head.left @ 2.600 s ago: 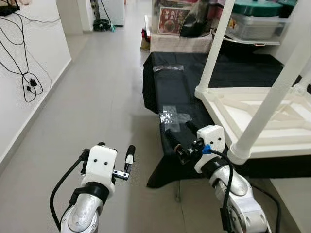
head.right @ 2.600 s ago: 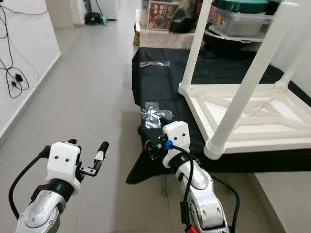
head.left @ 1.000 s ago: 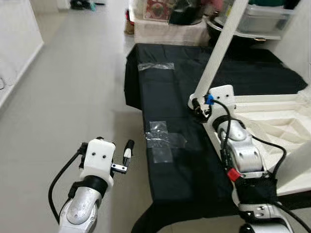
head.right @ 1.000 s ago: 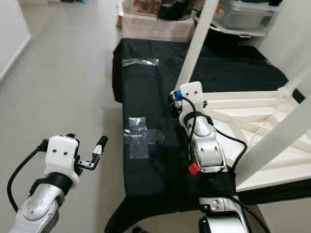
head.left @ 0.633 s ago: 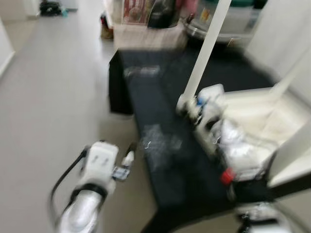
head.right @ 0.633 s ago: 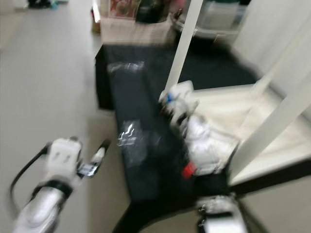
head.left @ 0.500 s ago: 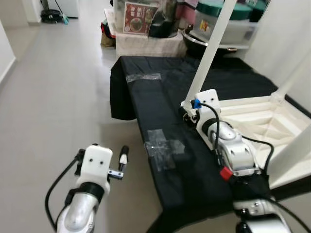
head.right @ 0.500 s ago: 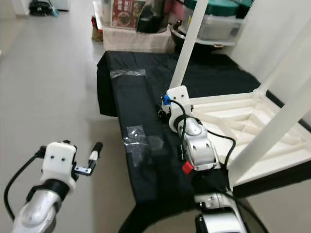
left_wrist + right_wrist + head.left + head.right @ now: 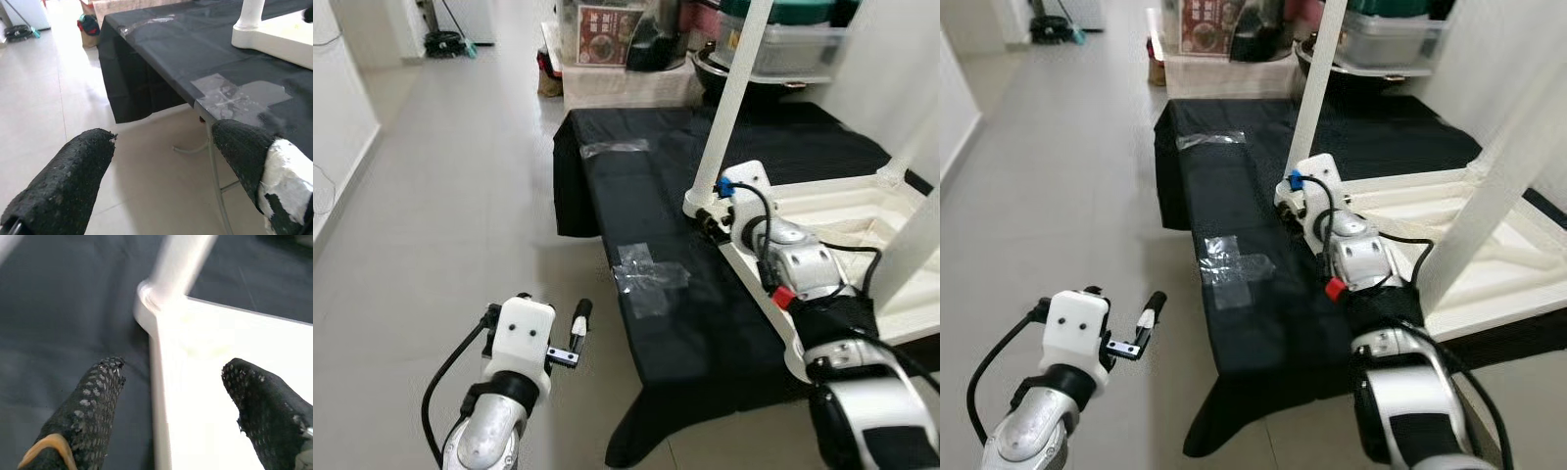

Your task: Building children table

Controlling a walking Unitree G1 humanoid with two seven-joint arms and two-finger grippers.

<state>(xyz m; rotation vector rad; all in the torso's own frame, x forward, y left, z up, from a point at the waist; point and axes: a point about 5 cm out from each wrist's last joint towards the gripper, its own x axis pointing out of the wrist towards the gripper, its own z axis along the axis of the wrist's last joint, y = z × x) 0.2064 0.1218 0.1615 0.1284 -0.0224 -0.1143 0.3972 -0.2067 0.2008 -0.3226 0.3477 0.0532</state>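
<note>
White table rim (image 9: 159, 396) between open right claw (image 9: 181, 411) fingers.

Silver arms, white wrist housings, black cables, textured black fingers on left claw (image 9: 566, 341) and right claw (image 9: 173, 416)

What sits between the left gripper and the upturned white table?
In the left eye view, bare floor, then black cloth with a clear tape patch separates left gripper from white table.

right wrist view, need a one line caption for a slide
Open right hand straddling the rim of the upturned white children's table near its corner leg, over the black cloth.
</note>
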